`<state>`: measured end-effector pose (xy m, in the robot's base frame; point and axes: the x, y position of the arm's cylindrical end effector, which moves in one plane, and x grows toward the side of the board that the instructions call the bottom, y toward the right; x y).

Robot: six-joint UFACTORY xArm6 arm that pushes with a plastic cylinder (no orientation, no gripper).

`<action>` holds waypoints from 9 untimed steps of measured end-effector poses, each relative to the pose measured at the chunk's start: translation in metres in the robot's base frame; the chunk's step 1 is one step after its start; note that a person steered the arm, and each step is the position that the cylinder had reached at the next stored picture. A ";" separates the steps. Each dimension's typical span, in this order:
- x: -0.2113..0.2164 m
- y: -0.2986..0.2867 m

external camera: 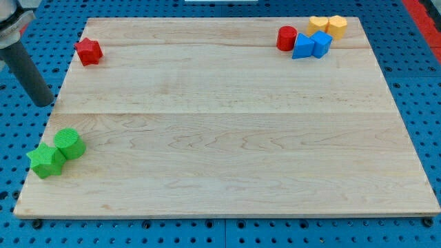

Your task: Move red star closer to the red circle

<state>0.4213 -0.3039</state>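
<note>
The red star (88,51) lies near the board's top left corner. The red circle (286,38) stands near the top right, far across the board from the star. My tip (45,101) is off the board's left edge, below and to the left of the red star, not touching it.
Next to the red circle are two blue blocks (311,45) and two yellow blocks (328,26). A green star (45,160) and a green cylinder (69,144) touch each other at the bottom left. The wooden board (227,138) lies on blue pegboard.
</note>
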 end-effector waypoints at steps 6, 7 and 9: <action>-0.103 0.018; -0.122 0.040; -0.157 0.081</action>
<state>0.2647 -0.2227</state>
